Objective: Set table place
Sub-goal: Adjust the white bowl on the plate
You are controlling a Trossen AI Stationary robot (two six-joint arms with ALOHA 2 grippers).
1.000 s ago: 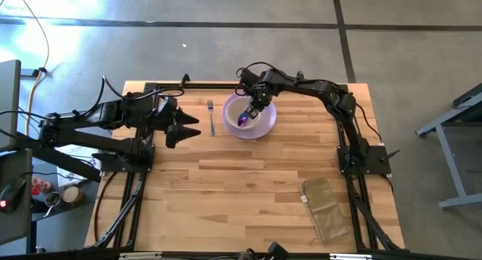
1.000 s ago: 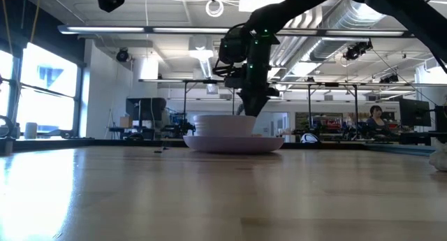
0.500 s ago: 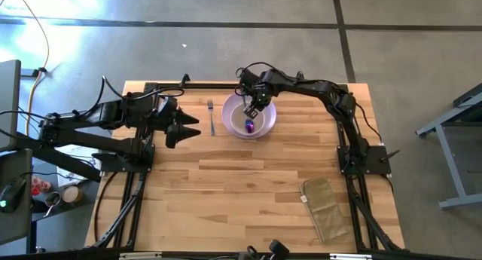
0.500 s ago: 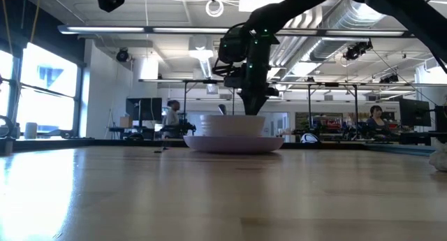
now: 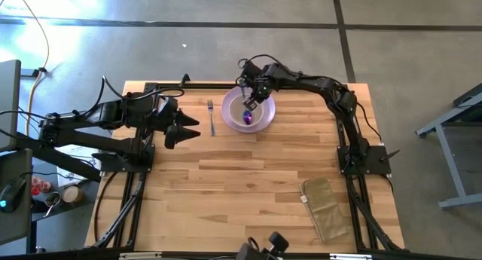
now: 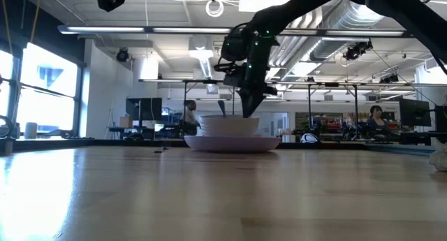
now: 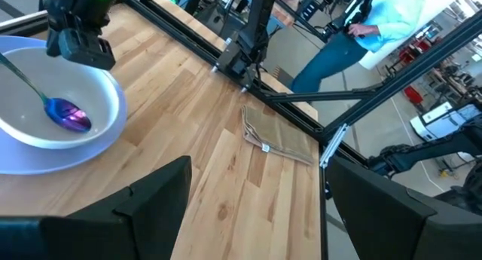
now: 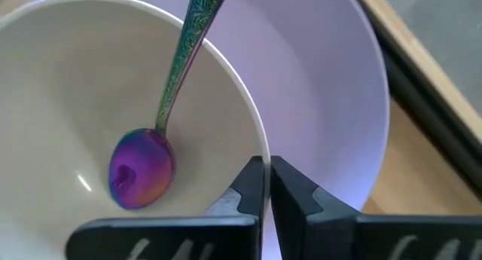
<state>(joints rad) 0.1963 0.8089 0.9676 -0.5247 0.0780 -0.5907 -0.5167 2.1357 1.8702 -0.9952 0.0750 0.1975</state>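
Observation:
A cream bowl stands on a round lavender plate at the table's far middle. An iridescent purple-blue spoon lies in the bowl, its head on the bottom and its handle leaning on the rim. My right gripper reaches down over the bowl's far side, shut on its rim. A fork lies flat to the left of the plate. My left gripper waits open to the left of the fork, touching nothing. My right gripper pinches the bowl's rim between its two fingers, one inside the bowl and one outside over the plate. The fingers come from above, pointing down. The bowl stands upright on the plate.
A tan folded cloth lies near the table's right front corner. The wooden table has a black frame around it. The arm bases stand at the left and right edges. People stand in the room beyond.
My right gripper has gone a little toward the table's far edge. The bowl has shifted on the plate and the plate has slid slightly the same way. The spoon's head has moved within the bowl.

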